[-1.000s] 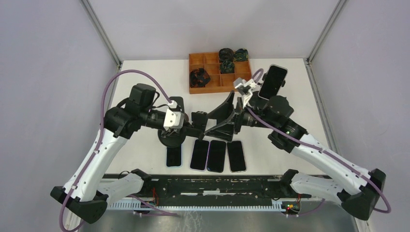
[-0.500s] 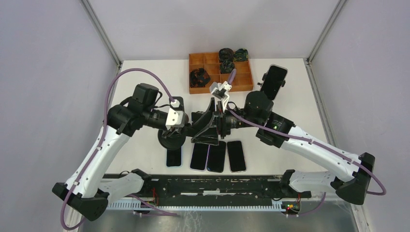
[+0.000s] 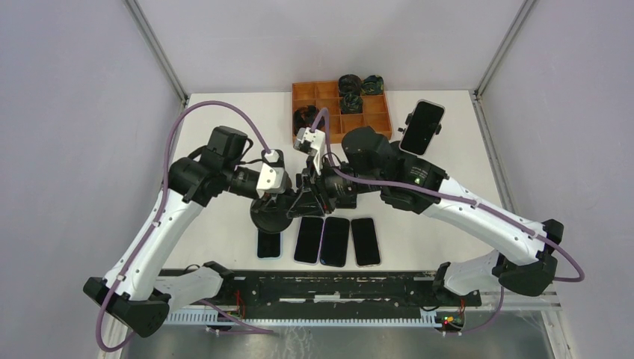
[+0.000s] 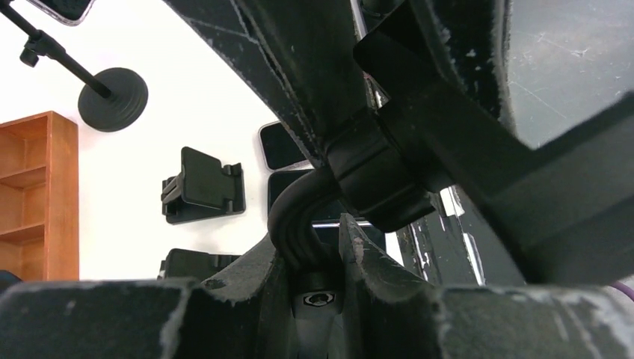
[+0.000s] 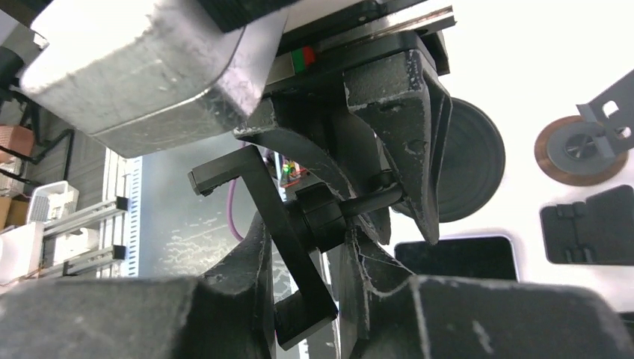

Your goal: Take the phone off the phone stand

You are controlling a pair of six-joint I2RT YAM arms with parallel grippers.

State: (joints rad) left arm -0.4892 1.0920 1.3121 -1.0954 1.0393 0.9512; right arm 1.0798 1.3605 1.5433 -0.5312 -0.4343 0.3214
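Right hand (image 3: 306, 198) shifted left onto phone stand (image 3: 268, 218).

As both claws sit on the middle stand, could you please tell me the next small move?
Probably open the left claw and back it off: the middle stand's black C-shaped clamp bracket the right one holds looks empty, and the only mounted black phone sits on the far-right round-based black stand.

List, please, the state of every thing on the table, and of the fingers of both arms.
Black round-based phone stand: upright, gripped by both arms.
Left fingers: shut on the stand's curved neck.
Right fingers: shut on the stand's joint.
Black phone on the rear stand: mounted, screen dark.
Four flat dark phones: lying in a row.
Orange wooden compartment tray: partly filled.
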